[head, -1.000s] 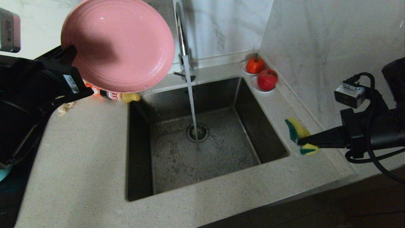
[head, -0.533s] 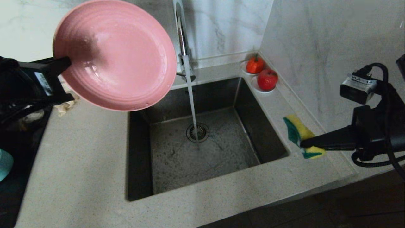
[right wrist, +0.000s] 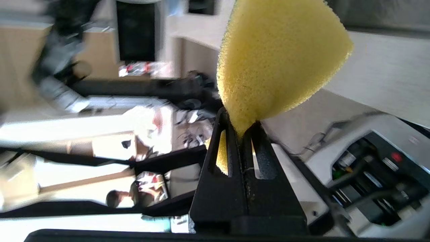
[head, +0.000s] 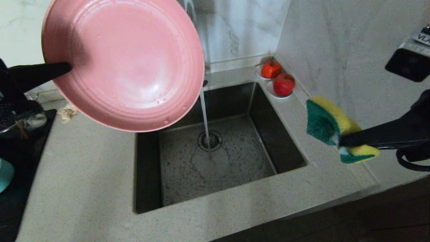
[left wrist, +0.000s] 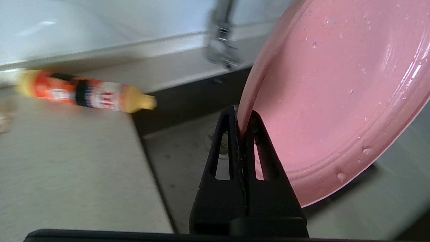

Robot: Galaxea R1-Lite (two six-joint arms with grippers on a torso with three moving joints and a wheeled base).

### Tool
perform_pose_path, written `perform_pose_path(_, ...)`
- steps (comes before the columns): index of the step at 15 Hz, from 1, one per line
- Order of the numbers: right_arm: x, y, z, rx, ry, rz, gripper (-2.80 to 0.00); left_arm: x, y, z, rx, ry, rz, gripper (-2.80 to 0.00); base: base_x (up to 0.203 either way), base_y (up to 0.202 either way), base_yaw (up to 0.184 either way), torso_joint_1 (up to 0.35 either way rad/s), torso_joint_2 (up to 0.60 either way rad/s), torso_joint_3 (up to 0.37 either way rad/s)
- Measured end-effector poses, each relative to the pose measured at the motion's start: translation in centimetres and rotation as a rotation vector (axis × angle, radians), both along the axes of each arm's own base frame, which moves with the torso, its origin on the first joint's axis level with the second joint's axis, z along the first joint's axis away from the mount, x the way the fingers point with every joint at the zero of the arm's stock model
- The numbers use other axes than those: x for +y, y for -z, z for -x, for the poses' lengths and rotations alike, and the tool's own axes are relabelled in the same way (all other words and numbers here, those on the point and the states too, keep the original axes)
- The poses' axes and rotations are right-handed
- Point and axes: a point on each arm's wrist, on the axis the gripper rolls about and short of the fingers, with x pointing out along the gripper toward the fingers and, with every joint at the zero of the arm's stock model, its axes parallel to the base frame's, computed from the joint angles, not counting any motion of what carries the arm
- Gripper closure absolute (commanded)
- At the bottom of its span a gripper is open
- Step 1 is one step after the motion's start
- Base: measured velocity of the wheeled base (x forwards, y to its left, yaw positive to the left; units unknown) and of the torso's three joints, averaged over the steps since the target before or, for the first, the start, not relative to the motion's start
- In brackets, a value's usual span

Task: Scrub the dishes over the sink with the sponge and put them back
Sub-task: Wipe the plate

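Now plate nearer, sponge higher

Left gripper raised at far left, right gripper raised at right, both fingers clamped

We see the sink sunk into the counter in the middle, with the plate held tilted in the air above its far left corner by the left gripper. To the right of the sink, the sponge hangs above the counter's right strip in the right gripper. Behind it, two fruits sit in the far right corner, and a bottle lies on the counter left of the sink.
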Motion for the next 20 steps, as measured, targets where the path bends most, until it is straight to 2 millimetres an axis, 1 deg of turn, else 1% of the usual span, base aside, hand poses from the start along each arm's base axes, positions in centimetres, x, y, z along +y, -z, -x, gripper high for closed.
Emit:
perform_pose_path(2, 0.2, -1.1, 1.2, -0.03, -0.047, -0.019, 0.0, 0.1, 0.2, 0.8, 0.017, 0.05, -0.01, 0.0, 0.0, 0.0, 0.0, 0.0, 0.0, 0.0)
perform_pose_path(4, 0.4, -2.0, 1.8, -0.057, -0.073, -0.033, 0.0, -0.3, 0.4, 1.3, 0.032, 0.095, -0.024, 0.0, 0.0, 0.0, 0.0, 0.0, 0.0, 0.0)
perform_pose_path(5, 0.4, -2.4, 1.9, -0.072, -0.08, -0.04, 0.0, -0.6, 0.5, 1.3, 0.036, 0.11, -0.027, 0.0, 0.0, 0.0, 0.0, 0.0, 0.0, 0.0)
perform_pose_path(7, 0.7, -3.4, 1.9, -0.079, -0.086, -0.061, 0.0, -1.5, 0.8, 0.4, 0.063, 0.114, -0.038, 0.0, 0.0, 0.0, 0.0, 0.0, 0.0, 0.0)
perform_pose_path(10, 1.6, -4.4, 1.3, -0.083, -0.113, -0.079, 0.0, -3.6, 0.8, -1.3, 0.095, 0.102, -0.049, 0.0, 0.0, 0.0, 0.0, 0.0, 0.0, 0.0)
perform_pose_path(13, 3.0, -5.3, 0.5, -0.085, -0.152, -0.091, 0.0, -5.6, 0.7, -2.6, 0.102, 0.111, -0.053, 0.0, 0.0, 0.0, 0.0, 0.0, 0.0, 0.0)
perform_pose_path(15, 4.4, -5.6, -0.2, -0.058, -0.186, -0.097, 0.0, -6.4, 0.8, -3.3, 0.105, 0.12, -0.056, 0.0, 0.0, 0.0, 0.0, 0.0, 0.0, 0.0)
perform_pose_path(17, 6.1, -5.4, -1.1, -0.034, -0.218, -0.09, 0.0, -7.0, 1.1, -3.8, 0.119, 0.126, -0.065, 0.0, 0.0, 0.0, 0.0, 0.0, 0.0, 0.0)
perform_pose_path(20, 8.6, -5.0, -2.4, 0.009, -0.241, -0.071, 0.0, -7.7, 1.1, -4.4, 0.117, 0.136, -0.064, 0.0, 0.0, 0.0, 0.0, 0.0, 0.0, 0.0)
